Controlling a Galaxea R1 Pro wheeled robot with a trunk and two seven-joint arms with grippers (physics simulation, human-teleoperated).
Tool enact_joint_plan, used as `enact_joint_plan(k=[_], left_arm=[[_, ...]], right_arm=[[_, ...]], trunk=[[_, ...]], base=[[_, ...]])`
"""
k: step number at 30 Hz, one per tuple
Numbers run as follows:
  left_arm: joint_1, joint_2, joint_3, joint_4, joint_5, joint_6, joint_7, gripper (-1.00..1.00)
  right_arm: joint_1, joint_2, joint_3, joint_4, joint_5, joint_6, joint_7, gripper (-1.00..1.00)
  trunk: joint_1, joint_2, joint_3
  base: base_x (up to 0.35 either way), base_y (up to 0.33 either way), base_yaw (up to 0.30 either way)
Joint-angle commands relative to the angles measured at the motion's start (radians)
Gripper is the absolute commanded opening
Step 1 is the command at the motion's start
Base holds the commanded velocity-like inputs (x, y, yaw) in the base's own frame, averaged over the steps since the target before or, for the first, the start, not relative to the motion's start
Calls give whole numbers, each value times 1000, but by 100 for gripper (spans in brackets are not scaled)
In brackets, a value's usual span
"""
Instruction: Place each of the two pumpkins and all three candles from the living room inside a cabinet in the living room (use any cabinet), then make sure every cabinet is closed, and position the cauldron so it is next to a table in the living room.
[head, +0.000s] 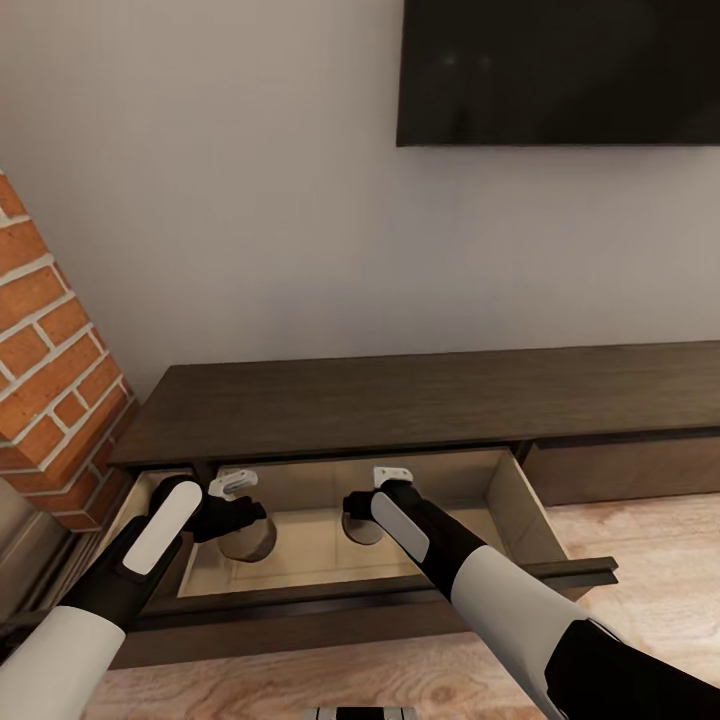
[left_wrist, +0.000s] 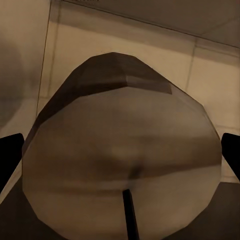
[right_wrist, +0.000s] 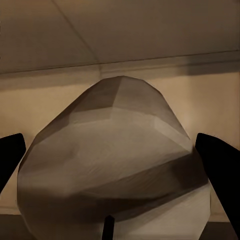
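The dark brown cabinet (head: 420, 400) runs along the wall, and one of its drawers (head: 520, 520) is pulled out, showing a pale wood inside. Both arms reach down into it. My left gripper (head: 238, 520) is shut on a beige candle (head: 250, 545) low in the drawer's left part. In the left wrist view this candle (left_wrist: 120, 150), with its dark wick, spans the gap between the black fingertips (left_wrist: 10, 155). My right gripper (head: 362, 508) is shut on a second candle (head: 362, 530) (right_wrist: 115, 160) between its fingertips (right_wrist: 220, 160). The pumpkins and cauldron are out of view.
A red brick pillar (head: 50, 360) stands close on the left. A dark TV screen (head: 560, 70) hangs on the wall above the cabinet. The drawer's dark front panel (head: 560, 575) juts out over the light wood floor (head: 640, 560).
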Motion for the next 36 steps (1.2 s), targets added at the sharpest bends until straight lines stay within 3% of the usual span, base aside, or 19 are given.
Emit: enact_joint_plan(k=[1, 19, 36], left_arm=[[-1, 2, -3, -1, 10, 0, 10, -100], [-1, 1, -4, 0, 11, -2, 10, -100], [-1, -1, -8, -6, 11, -8, 10, -100]], right_arm=[[-1, -1, 4, -2, -9, 1, -8, -100], [-1, -1, 4, -2, -8, -6, -8, -100], [-1, -1, 4, 2, -8, -12, -8, -100]], trunk=[[0, 0, -1], [0, 0, -1], [7, -4, -67]], base=[[0, 0, 0], [31, 19, 0], [1, 0, 0]])
